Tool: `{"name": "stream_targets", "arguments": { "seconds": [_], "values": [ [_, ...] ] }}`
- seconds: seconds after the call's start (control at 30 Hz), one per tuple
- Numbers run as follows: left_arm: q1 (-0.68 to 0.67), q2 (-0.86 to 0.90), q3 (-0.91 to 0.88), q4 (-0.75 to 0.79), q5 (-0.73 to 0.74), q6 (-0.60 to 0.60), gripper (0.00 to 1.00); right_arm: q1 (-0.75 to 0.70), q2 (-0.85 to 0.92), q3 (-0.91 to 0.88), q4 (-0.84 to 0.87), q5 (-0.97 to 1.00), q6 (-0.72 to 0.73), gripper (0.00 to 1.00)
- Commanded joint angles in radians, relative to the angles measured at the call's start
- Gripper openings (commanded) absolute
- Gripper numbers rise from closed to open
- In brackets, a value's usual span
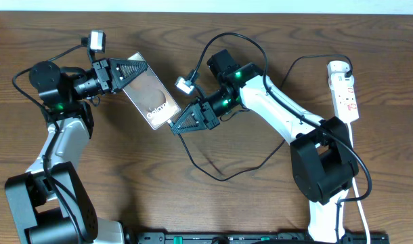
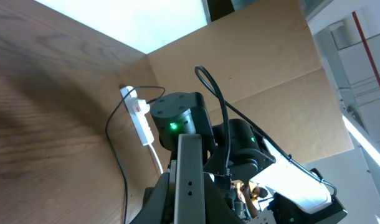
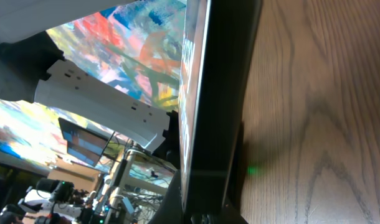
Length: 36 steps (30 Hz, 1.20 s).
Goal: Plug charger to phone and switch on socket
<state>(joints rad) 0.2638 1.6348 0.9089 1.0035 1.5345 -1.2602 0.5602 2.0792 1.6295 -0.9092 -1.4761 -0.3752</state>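
Note:
The phone (image 1: 151,100), brownish back up, is held off the table between both arms. My left gripper (image 1: 143,68) is shut on its far end. In the left wrist view its edge (image 2: 190,180) runs up between the fingers. My right gripper (image 1: 177,127) is at the phone's near end, shut where the charger cable (image 1: 216,175) starts. The connector tip is hidden. In the right wrist view the phone (image 3: 218,93) fills the middle, edge on. The cable loops over the table toward the white socket (image 1: 346,95) at the right, which also shows in the left wrist view (image 2: 139,118).
The socket's white cord (image 1: 359,183) runs down the right side past the right arm's base. Another black cable (image 1: 227,37) arcs over the right arm's wrist. A cardboard wall (image 2: 265,68) stands at the table's right side.

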Motion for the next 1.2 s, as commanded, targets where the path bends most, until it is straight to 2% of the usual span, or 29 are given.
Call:
{"name": "stream_targets", "arguments": {
  "seconds": [0.0,0.27,1.17],
  "values": [
    [-0.008,-0.008,-0.010,0.008,0.037,-0.015,0.08,-0.009,-0.007,0.007,0.027,-0.076,0.013,0.01],
    [-0.008,-0.008,-0.010,0.008,0.037,0.003,0.07,-0.009,-0.007,0.007,0.116,-0.075,0.114,0.01],
    [-0.048,-0.008,-0.010,0.008,0.037,0.034,0.07,-0.010,-0.007,0.007,0.122,-0.074,0.121,0.01]
  ]
}}
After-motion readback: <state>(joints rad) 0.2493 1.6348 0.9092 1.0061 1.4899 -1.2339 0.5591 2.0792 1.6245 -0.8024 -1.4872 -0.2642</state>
